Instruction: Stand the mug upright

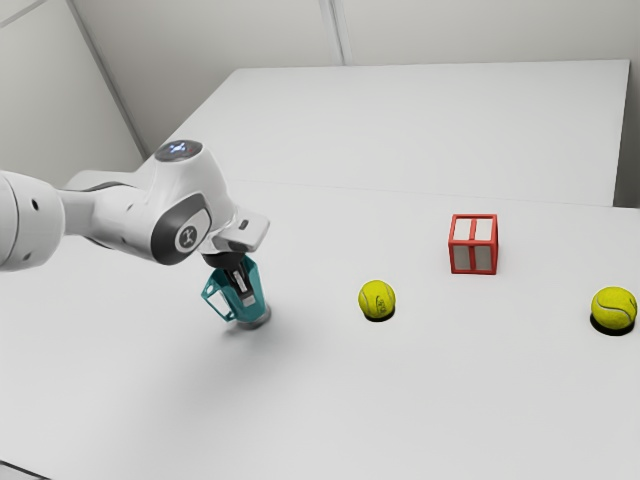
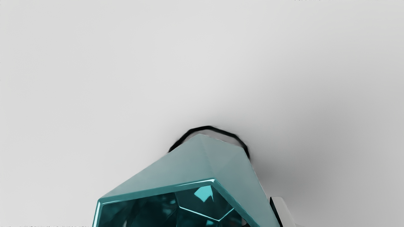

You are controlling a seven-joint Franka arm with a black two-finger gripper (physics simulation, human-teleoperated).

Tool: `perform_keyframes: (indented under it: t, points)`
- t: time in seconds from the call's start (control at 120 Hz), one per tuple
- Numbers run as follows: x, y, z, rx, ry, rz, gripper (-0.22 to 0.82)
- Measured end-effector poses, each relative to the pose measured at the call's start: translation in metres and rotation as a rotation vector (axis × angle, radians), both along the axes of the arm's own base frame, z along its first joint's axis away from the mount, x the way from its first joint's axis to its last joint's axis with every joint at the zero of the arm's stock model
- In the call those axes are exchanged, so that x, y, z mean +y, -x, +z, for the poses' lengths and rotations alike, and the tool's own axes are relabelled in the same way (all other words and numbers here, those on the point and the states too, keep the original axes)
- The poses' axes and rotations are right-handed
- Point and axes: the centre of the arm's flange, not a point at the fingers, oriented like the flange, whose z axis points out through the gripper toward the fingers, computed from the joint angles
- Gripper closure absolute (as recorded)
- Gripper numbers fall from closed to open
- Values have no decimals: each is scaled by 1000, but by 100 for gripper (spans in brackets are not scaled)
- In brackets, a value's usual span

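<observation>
My gripper point(image 1: 243, 290) points down at the teal mug point(image 1: 259, 284) in the exterior view, shut on its body, with one finger across the side facing that camera. The mug leans, its mouth toward the exterior view's upper left and its base low at the table. Its handle faces the exterior view's left. From the wrist view, I look into the open mouth of the mug point(image 2: 176, 164), and one of the fingers point(image 2: 282, 211) lies along its outer wall. The opposite finger's contact is largely hidden.
On the white table point(image 1: 420, 400), a tennis ball point(image 1: 377, 299) sits toward the exterior view's right of the mug. Farther that way are a red-framed cube point(image 1: 473, 244) and a second tennis ball point(image 1: 614, 309).
</observation>
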Motion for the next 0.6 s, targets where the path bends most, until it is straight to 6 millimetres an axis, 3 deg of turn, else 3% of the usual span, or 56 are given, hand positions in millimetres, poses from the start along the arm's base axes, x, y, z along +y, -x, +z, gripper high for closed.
perform_keyframes:
  t: [0.275, 0.6]
  points:
    - [7, -1, 0, -10, 8, 51, 74]
    - [15, -1, -1, -8, 15, 81, 50]
